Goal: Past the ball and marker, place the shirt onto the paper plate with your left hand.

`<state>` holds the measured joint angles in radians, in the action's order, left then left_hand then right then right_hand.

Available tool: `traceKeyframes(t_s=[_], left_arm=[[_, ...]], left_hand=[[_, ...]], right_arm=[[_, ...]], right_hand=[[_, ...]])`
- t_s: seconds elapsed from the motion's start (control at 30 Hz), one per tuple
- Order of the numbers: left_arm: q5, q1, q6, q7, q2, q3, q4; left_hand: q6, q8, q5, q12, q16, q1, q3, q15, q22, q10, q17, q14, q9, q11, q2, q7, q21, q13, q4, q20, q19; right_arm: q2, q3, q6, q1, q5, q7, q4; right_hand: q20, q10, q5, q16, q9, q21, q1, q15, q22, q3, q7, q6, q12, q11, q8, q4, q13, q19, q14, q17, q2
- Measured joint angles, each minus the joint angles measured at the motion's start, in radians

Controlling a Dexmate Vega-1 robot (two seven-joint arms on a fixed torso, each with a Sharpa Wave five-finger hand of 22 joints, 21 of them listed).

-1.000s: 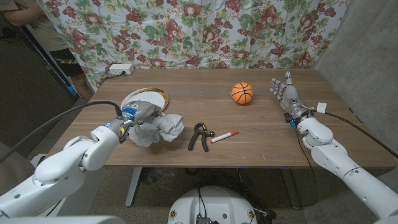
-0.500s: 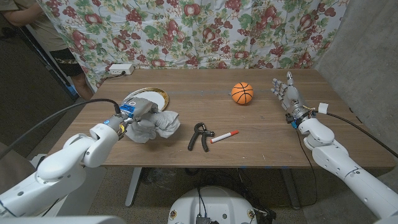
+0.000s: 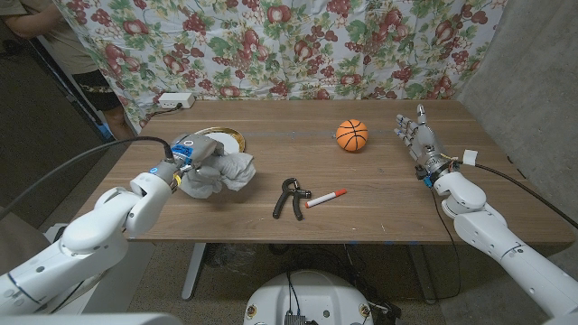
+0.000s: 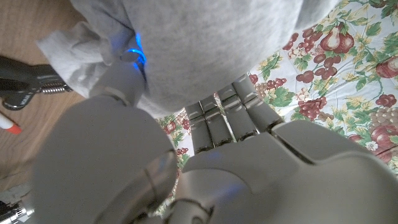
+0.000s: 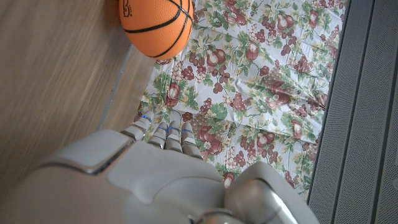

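Since a second ago the left hand (image 3: 194, 158) has carried the shirt (image 3: 219, 173) back and up toward the paper plate (image 3: 224, 139), so the bundle now hangs at the plate's near edge instead of farther out over the bench (image 3: 379, 194). Its fingers (image 4: 227, 115) are clamped on the grey cloth. The ball (image 3: 352, 135) and marker (image 3: 326, 198) lie well apart to the right, beside a hand exerciser (image 3: 289, 197). The right hand (image 3: 417, 140) waits near the bench's right side, fingers apart, holding nothing. By my judgement the carry is nearly done; what is left is centring the shirt over the plate and letting go.
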<state>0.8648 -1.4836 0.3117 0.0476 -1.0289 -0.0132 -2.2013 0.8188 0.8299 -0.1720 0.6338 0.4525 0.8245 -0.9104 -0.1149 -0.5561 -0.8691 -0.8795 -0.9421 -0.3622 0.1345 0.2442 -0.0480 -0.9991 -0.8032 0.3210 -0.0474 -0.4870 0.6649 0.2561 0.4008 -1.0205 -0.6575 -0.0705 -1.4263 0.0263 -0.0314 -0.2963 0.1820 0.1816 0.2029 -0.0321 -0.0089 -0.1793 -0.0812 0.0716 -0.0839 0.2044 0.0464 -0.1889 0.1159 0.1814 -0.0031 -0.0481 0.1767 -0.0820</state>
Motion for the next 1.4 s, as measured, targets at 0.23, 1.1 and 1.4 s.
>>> traceKeyframes(t_s=[0.23, 1.1, 1.4], left_arm=[[-0.01, 0.032, 0.025, 0.013, -0.011, -0.027, 0.016], [-0.052, 0.183, 0.104, 0.058, -0.081, -0.154, 0.077], [-0.059, 0.224, 0.127, 0.068, -0.102, -0.191, 0.091]], left_hand=[[0.0, 0.0, -0.006, -0.001, 0.0, 0.0, -0.003, 0.0, 0.005, 0.0, -0.008, 0.0, 0.0, 0.0, 0.0, 0.0, -0.008, -0.005, 0.003, 0.0, 0.0], [0.0, 0.0, -0.005, -0.012, -0.004, -0.003, -0.007, 0.0, 0.031, -0.003, -0.031, 0.0, 0.0, 0.003, -0.003, 0.0, -0.039, -0.01, 0.007, 0.0, 0.01], [0.0, 0.0, -0.004, -0.015, -0.004, -0.004, -0.011, 0.0, 0.041, -0.003, -0.035, 0.0, 0.0, 0.003, -0.004, 0.0, -0.046, -0.01, 0.011, 0.0, 0.01]], right_arm=[[0.0, -0.001, 0.0, 0.001, 0.001, 0.001, 0.004], [-0.006, 0.0, 0.001, 0.02, 0.0, -0.002, 0.018], [-0.005, -0.005, 0.005, 0.012, -0.004, -0.002, 0.009]], right_hand=[[0.0, 0.0, 0.0, 0.0, 0.0, 0.0, 0.0, 0.0, 0.0, 0.0, 0.0, 0.0, 0.0, 0.0, 0.0, 0.0, 0.0, 0.0, 0.0, 0.0, 0.0], [0.0, 0.0, 0.0, 0.0, 0.0, 0.0, 0.0, 0.0, 0.0, 0.004, -0.007, -0.007, 0.0, 0.0, 0.0, -0.004, 0.0, 0.0, 0.0, 0.0, 0.0], [0.0, 0.0, 0.0, 0.0, 0.0, 0.0, 0.0, 0.0, 0.0, 0.004, -0.007, -0.007, 0.0, 0.0, 0.0, -0.004, 0.0, 0.0, 0.0, 0.0, 0.0]])
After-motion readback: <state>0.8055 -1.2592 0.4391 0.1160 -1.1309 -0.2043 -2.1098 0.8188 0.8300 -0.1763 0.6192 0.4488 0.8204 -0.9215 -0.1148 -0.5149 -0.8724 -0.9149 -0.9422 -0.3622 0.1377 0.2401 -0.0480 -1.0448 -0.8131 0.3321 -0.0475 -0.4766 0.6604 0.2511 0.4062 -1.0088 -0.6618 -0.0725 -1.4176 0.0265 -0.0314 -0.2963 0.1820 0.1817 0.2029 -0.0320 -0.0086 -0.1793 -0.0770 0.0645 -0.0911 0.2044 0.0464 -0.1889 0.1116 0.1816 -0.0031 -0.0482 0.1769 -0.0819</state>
